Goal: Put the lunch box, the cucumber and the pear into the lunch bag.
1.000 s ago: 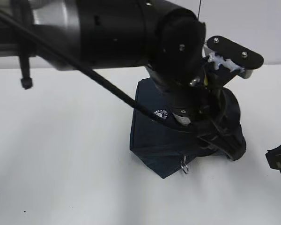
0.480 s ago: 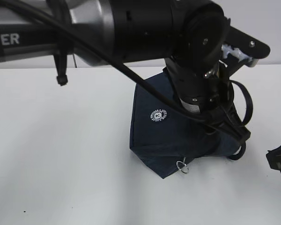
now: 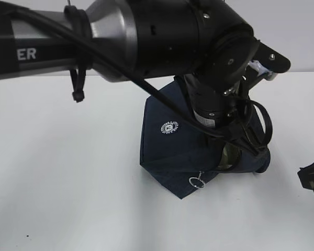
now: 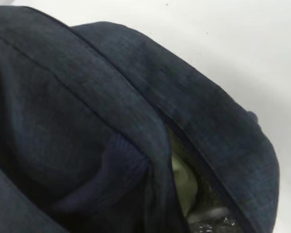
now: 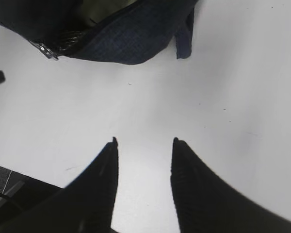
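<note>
The navy lunch bag (image 3: 167,151) stands mid-table, with its white logo (image 3: 168,126) and its ring pull (image 3: 197,182) toward the front. My left arm hangs over it, and the left gripper (image 3: 239,140) is down at the bag's right side, fingers hidden. In the left wrist view the bag fabric (image 4: 87,111) fills the frame. A gap in it shows the pale green lid of the lunch box (image 4: 185,183) inside. The cucumber and the pear are out of sight. My right gripper (image 5: 144,141) is open and empty over bare table, near the bag (image 5: 136,34).
The white table (image 3: 68,183) stretches left and front of the bag. The right gripper (image 3: 313,178) shows at the right edge of the exterior view. The bag's zipper end (image 5: 46,48) lies at the upper left of the right wrist view.
The left arm has swung left over the bag. The bag has shifted slightly left. The right gripper has not moved.
</note>
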You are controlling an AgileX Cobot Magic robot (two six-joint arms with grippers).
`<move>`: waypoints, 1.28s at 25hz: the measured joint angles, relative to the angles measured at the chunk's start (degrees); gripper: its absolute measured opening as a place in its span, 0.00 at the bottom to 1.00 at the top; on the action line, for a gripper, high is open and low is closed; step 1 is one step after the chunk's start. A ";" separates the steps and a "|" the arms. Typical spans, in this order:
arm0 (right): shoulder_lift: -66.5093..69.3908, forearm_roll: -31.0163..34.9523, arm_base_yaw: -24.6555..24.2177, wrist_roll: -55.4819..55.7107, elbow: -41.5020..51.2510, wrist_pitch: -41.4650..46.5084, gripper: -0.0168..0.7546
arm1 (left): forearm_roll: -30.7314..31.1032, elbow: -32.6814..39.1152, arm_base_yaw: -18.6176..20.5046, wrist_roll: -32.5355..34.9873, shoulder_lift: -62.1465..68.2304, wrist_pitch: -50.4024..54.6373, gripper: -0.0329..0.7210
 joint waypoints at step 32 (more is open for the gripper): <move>0.00 31.05 0.00 -27.96 2.39 -6.69 0.40 | -42.41 0.00 22.89 10.46 -4.17 9.98 0.02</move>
